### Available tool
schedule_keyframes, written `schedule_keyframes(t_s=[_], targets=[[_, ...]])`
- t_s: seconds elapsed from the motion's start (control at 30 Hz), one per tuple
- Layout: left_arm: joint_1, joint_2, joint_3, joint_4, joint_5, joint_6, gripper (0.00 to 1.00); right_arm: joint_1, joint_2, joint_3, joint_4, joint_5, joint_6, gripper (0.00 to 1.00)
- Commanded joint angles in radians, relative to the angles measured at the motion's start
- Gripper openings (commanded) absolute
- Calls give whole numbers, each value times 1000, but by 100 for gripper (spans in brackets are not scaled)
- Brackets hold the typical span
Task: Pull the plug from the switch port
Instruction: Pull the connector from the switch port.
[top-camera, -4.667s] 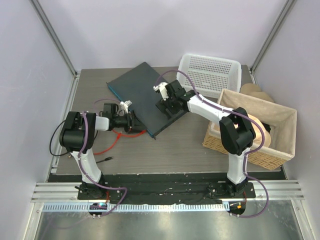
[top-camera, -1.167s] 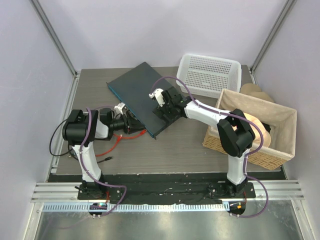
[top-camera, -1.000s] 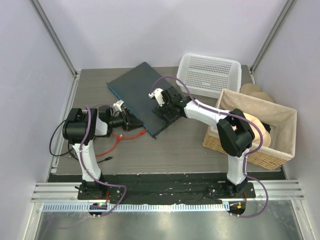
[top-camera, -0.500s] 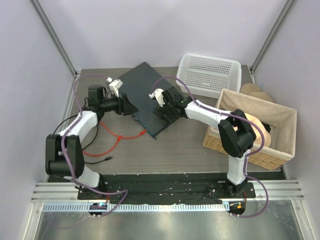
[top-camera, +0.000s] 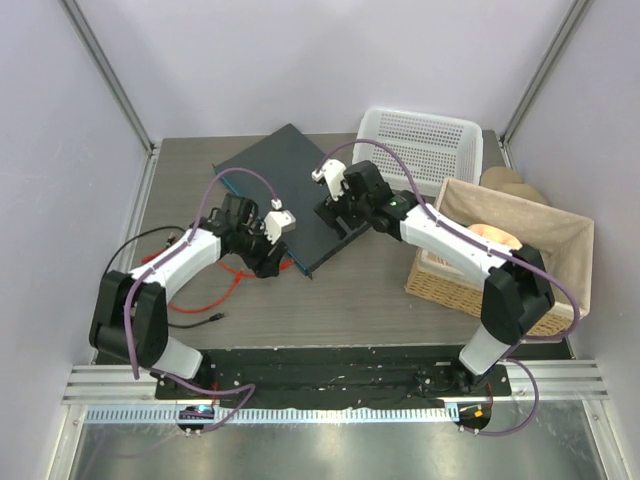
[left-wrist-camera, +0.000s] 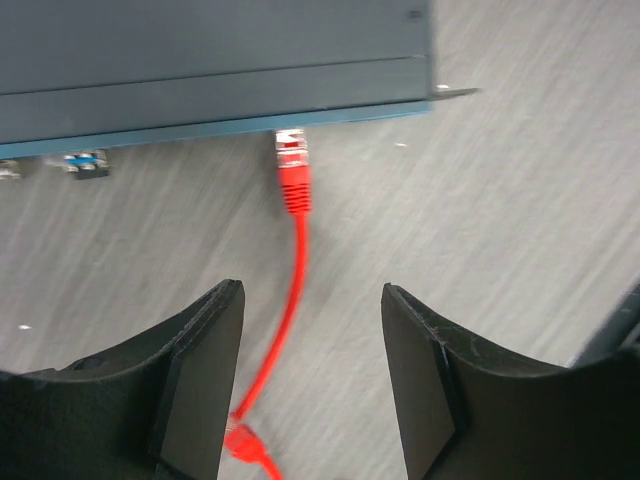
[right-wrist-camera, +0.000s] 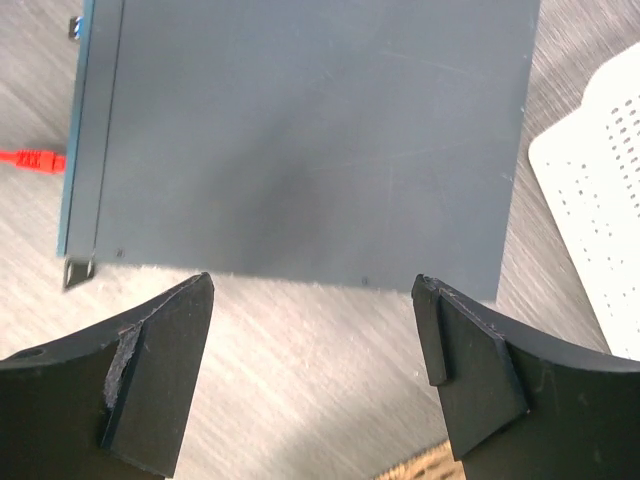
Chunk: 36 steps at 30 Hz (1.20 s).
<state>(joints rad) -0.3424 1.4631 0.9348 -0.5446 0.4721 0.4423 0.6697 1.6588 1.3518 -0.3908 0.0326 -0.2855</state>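
The switch (top-camera: 275, 185) is a flat dark grey box lying aslant on the table. A red plug (left-wrist-camera: 292, 178) on a red cable (top-camera: 232, 278) has its tip against the switch's bluish front edge (left-wrist-camera: 200, 130), near that edge's right end. I cannot tell whether it sits in the socket. My left gripper (left-wrist-camera: 311, 300) is open and empty just behind the plug, and the cable runs between its fingers. It also shows in the top view (top-camera: 265, 258). My right gripper (right-wrist-camera: 312, 290) is open and empty above the switch's (right-wrist-camera: 300, 120) near side edge, touching nothing (top-camera: 335, 215).
A white perforated basket (top-camera: 420, 145) stands behind the right gripper and shows in the right wrist view (right-wrist-camera: 600, 230). A wicker basket (top-camera: 500, 265) with a liner fills the right side. A black cable (top-camera: 150, 240) lies at the left. A blue plug (left-wrist-camera: 85, 160) sits farther along the front edge.
My left arm has swung from the switch's far left side back down to the front edge, behind the red plug. My right gripper has drawn back and lifted slightly.
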Motion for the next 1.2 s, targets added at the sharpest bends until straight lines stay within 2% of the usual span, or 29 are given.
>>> schedule_keyframes(t_s=[0.0,0.33,0.63,0.77,0.87,1.0,1.13,1.17], targets=[[2,55,85,-18,-52,68,62,-13,-67,-86,13,-20,29,89],[-30,135,65,18,-38,76,62,-21,-88,-163,24,-94,78,89],[-73,178,19,255,-174,-47,59,-47,19,-146,27,-37,60,88],[-81,200,55,224,-198,-54,57,-47,13,-91,27,-37,46,88],[-84,221,93,137,-139,-31,57,-59,22,-82,46,-1,43,88],[-89,238,114,75,-75,-11,57,-76,44,-63,35,-58,88,88],[-99,247,130,49,-72,-11,42,-76,47,-71,49,-66,91,88],[-101,238,133,43,-84,-8,34,-76,39,-74,52,-60,85,88]])
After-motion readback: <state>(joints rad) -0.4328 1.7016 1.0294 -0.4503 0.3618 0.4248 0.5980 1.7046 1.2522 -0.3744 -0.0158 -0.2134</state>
